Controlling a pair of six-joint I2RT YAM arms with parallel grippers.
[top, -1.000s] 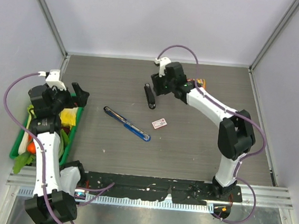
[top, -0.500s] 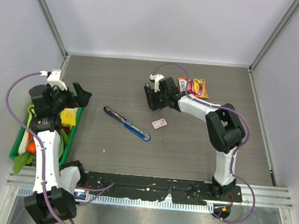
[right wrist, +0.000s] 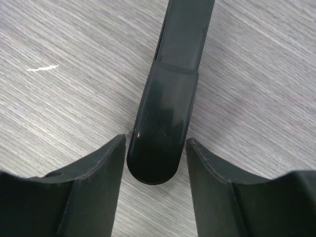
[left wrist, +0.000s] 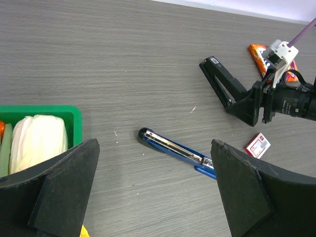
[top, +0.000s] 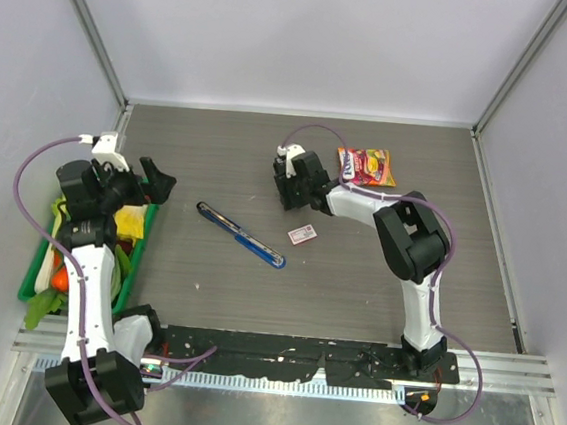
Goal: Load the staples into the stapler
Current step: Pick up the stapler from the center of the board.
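Black and glossy, the stapler (right wrist: 163, 123) lies flat toward the far edge of the table (top: 210, 145), its rounded end between the fingers of the right gripper (right wrist: 156, 148); whether they pinch it I cannot tell. Left gripper (top: 154, 178) gapes wide by the left edge. The red-and-white staple box (top: 301, 234) (print unreadable) sits mid-table, apart.

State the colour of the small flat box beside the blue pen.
The small cardboard box is white and red, clearest in the left wrist view.
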